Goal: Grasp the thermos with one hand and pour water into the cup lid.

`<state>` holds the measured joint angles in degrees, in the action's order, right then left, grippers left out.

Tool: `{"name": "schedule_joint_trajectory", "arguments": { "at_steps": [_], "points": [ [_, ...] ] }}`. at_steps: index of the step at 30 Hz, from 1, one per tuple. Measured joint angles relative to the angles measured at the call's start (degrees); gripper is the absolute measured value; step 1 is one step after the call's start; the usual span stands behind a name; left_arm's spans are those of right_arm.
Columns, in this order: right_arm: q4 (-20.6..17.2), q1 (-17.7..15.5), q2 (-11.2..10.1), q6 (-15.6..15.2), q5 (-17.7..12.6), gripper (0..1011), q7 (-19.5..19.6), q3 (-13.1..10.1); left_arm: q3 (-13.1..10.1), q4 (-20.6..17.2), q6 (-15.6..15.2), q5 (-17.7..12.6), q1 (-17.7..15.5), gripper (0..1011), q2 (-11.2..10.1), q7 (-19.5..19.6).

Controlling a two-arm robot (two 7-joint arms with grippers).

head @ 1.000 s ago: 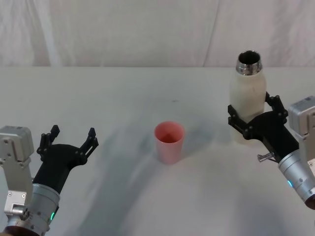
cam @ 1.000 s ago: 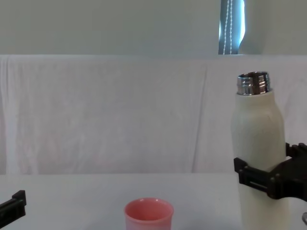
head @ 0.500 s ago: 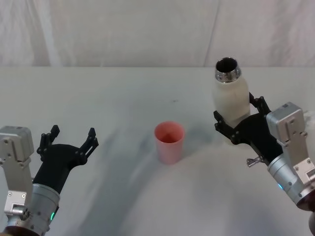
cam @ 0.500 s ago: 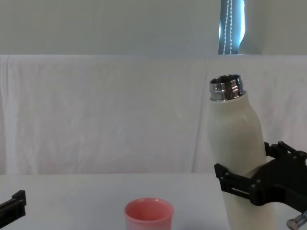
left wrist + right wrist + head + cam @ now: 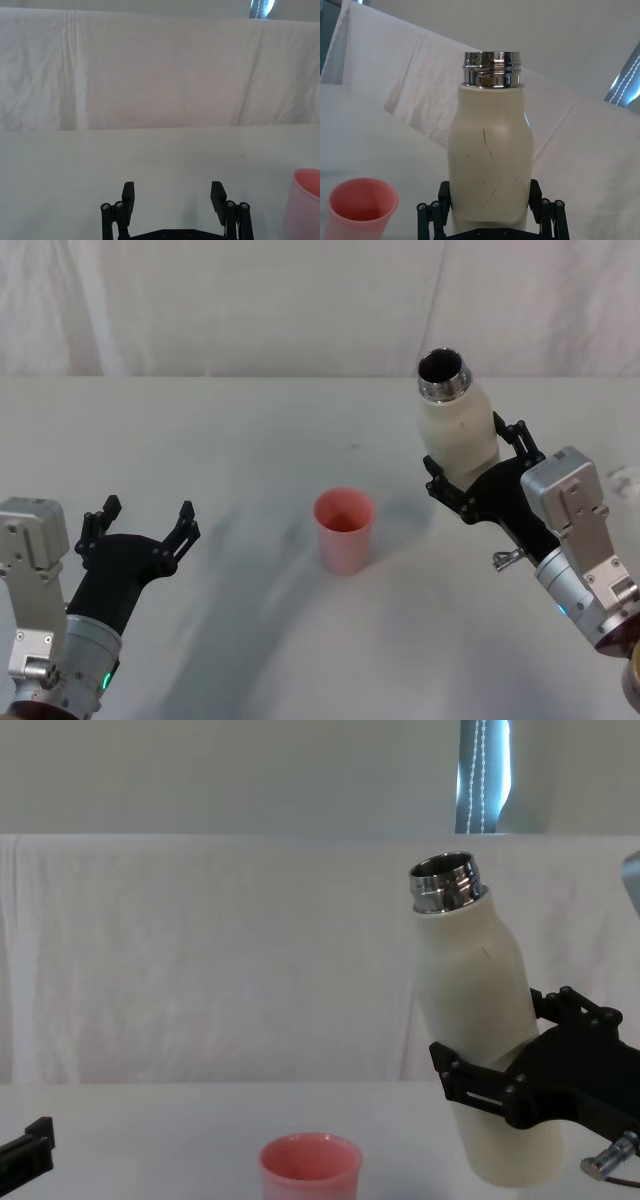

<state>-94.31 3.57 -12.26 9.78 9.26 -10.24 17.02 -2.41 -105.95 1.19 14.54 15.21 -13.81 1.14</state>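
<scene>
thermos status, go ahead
Right tool shut on thermos, lifted, neck tipped toward cup lid. Nothing pouring yet. Left tool open, parked near left. Path to cup lid unobstructed.

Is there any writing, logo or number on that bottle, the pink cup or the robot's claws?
None can be read.
Thermos: plain cream wall with a few dark scratches, no print.
Cup lid: plain pink, no mark.
Right claw, shut on the thermos: plain black, no label.
Left claw, open near the table's left: no label.
</scene>
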Motion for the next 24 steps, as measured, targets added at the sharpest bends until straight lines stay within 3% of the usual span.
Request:
{"name": "schedule_joint_trajectory", "arguments": {
  "at_steps": [12,24],
  "points": [
    [0.5,0.5,-0.7,1.4,2.9,957,0.7,0.8,0.0,0.0,0.0,0.0,0.0,1001,0.0,0.0],
    [1.0,0.7,-2.2,3.6,8.1,957,2.1,2.4,0.0,0.0,0.0,0.0,0.0,1001,0.0,0.0]
  ]
}}
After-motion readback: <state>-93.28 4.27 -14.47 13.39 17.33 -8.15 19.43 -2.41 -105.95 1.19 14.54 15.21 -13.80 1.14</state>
